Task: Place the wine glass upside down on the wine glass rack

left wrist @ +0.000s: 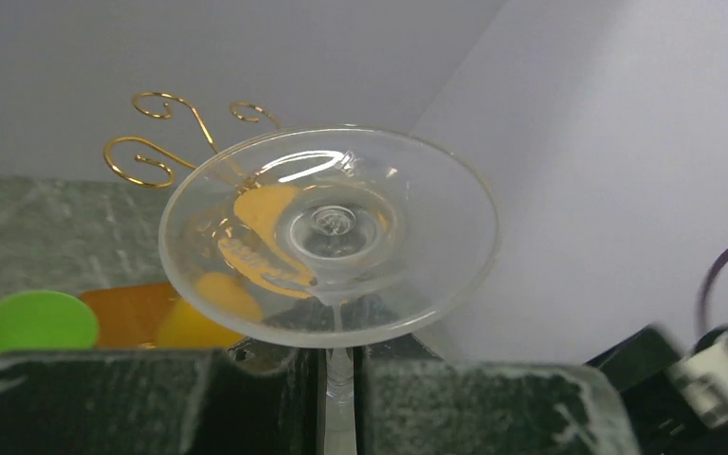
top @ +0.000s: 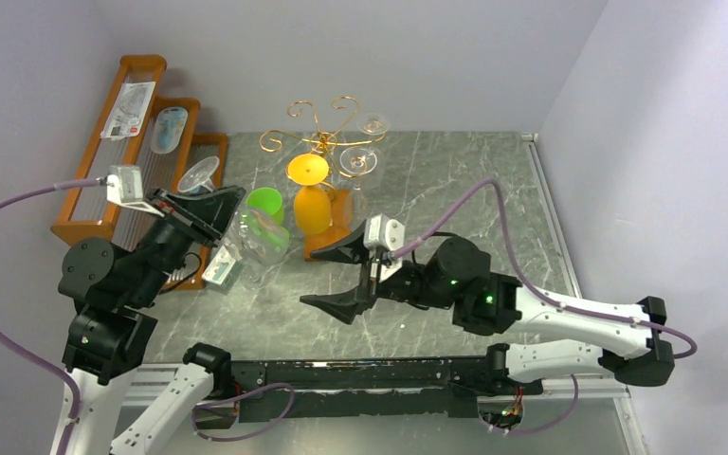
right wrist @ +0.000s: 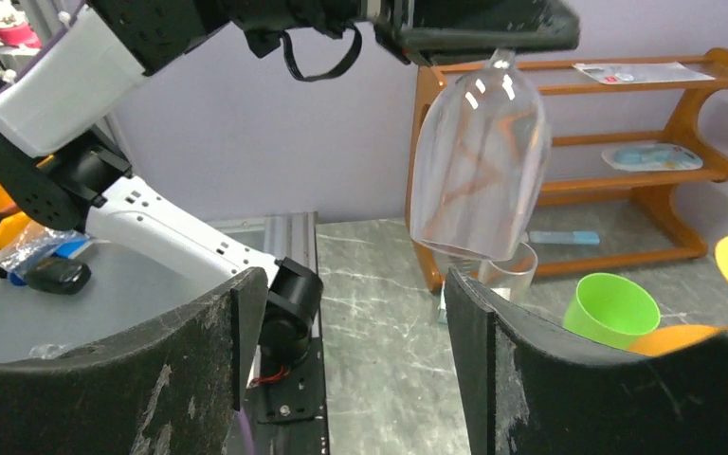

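Because the rack's curls catch a glass by its foot with the bowl hanging, the inverted grip makes sense. On the marble table, the wooden shelf stands at ten o'clock and the wine glass rack near twelve (an orange glass and clear glasses hang there). The right gripper sits wide and empty at the rack's six o'clock. The left gripper is clamped on the stem of the wine glass, bowl down, at the rack's eight o'clock and not yet hooked.
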